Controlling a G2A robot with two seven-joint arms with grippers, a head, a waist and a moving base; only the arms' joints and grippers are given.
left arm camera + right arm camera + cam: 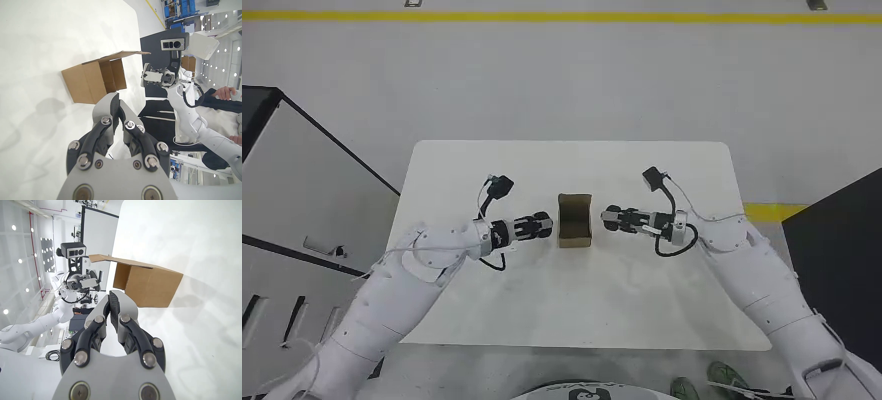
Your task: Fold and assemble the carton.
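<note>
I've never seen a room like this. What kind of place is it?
Probably a robot test hall or workshop: a plain white table, a yellow line on the grey floor, blue storage racks behind.

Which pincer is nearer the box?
Left, slightly. The left pincer sits just off one side of the box; the right pincer faces the opposite side, gap a bit wider.

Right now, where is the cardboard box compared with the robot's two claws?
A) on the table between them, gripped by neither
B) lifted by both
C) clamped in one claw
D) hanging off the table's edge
A: the carton rests on the table, with the left gripper on one side and the right gripper on the other, both shut on nothing.
</note>
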